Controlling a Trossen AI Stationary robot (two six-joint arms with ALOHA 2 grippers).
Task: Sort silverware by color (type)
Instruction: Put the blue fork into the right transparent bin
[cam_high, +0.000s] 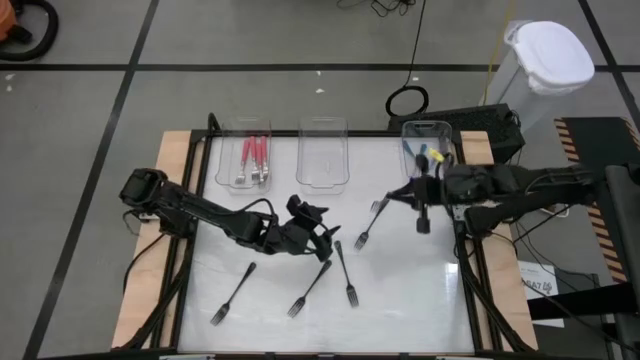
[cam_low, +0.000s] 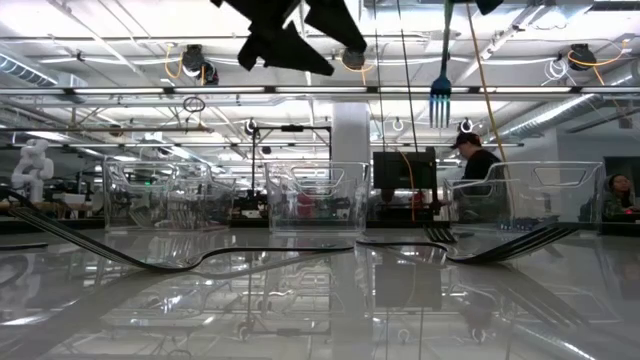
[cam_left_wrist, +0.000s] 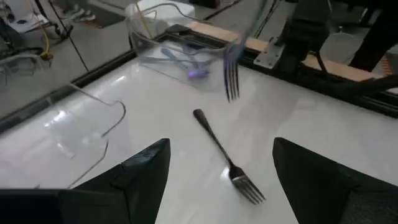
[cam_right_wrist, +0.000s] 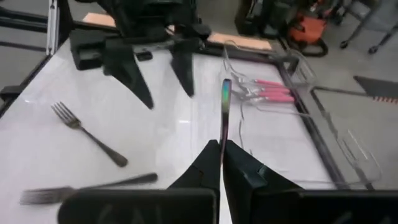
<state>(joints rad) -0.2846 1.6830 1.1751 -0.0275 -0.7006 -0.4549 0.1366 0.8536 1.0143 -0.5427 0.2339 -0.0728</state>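
Observation:
My right gripper (cam_right_wrist: 222, 149) is shut on a dark, bluish fork (cam_low: 440, 95) and hangs in the air near the right clear tray (cam_high: 428, 148). My left gripper (cam_left_wrist: 221, 180) stands open above mid-table, over a dark fork (cam_left_wrist: 225, 155) that lies flat between and ahead of its fingers, untouched. Three more dark forks (cam_high: 310, 290) lie flat nearer the front edge. Red-handled forks (cam_high: 255, 160) lie in the left tray. My right gripper pinches the fork's handle (cam_right_wrist: 223, 134) between its two shut fingers, which lie across it. The fingers come from the table's right, slanting a little downward. The fork is lifted clear of the table, and its tines (cam_left_wrist: 231, 87) hang down below the fingertips.
Three clear trays stand along the far edge: the left one (cam_high: 243, 135) with the red forks, the middle one (cam_high: 323, 160) bare, the right one with blue and yellow pieces. Loose forks (cam_low: 150, 255) lie on the white tabletop toward the front. People show in the room behind.

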